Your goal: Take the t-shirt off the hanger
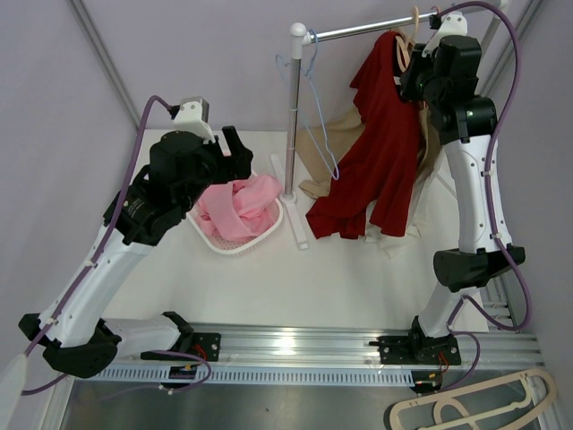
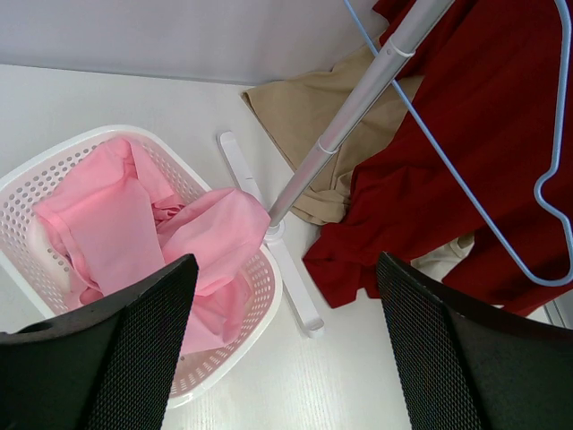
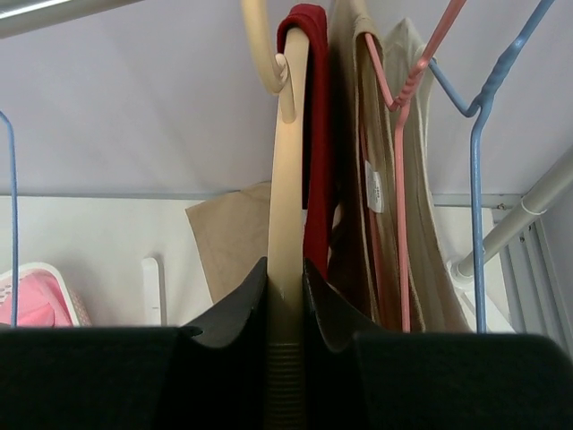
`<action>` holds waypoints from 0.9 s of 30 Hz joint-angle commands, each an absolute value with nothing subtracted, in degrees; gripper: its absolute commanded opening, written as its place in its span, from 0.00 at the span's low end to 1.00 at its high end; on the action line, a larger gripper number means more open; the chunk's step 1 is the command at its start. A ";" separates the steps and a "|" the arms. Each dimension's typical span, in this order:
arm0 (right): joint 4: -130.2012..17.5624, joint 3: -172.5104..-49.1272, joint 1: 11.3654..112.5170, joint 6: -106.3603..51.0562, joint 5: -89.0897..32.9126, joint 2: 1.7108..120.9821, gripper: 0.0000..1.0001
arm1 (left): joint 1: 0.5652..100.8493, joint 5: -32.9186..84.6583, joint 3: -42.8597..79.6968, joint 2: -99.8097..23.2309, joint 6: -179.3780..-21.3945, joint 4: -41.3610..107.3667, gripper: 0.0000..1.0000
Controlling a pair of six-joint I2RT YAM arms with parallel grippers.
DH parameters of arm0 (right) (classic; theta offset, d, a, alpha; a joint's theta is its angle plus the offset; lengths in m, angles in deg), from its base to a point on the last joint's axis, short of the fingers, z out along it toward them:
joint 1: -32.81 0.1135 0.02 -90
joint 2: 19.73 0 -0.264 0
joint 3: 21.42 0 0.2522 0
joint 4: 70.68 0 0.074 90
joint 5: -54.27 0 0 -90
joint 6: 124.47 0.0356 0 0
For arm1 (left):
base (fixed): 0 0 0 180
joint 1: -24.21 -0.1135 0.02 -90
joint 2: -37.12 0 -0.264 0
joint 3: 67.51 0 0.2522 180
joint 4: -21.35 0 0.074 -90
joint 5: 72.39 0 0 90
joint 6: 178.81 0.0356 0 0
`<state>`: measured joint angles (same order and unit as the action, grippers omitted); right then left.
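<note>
A dark red t-shirt (image 1: 380, 152) hangs from a cream hanger (image 3: 286, 179) on the rail (image 1: 367, 30), its hem on the table. It also shows in the left wrist view (image 2: 466, 170) and in the right wrist view (image 3: 315, 134). My right gripper (image 3: 286, 278) is up at the rail (image 1: 414, 79), shut on the cream hanger's arm beside the red collar. My left gripper (image 2: 282, 340) is open and empty, held above the table well to the left of the shirt's hem (image 1: 235, 148).
A white basket (image 1: 260, 240) holds pink cloth (image 1: 237, 206). The rack's pole (image 1: 293, 116) stands on a white foot (image 1: 295, 224). An empty blue hanger (image 1: 315, 107), a beige shirt (image 1: 324, 148) and a pink hanger (image 3: 401, 179) also hang there. Another cream hanger (image 1: 474, 408) lies bottom right.
</note>
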<state>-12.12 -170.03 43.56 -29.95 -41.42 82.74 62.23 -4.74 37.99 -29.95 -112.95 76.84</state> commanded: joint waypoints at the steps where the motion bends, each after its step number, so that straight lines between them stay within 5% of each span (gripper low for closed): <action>1: -14.02 -173.52 43.54 -29.72 -39.86 82.22 0.00 | 62.88 -5.24 39.24 -28.98 -111.31 75.71 0.85; 27: -10.07 -167.65 49.24 -29.02 -44.60 70.27 0.00 | 69.91 -9.55 36.69 -25.37 -106.74 71.23 0.85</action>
<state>-8.51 -169.24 48.15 -30.08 -42.60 72.78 68.74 -8.35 36.57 -26.10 -107.99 72.67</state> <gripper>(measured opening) 0.193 0.852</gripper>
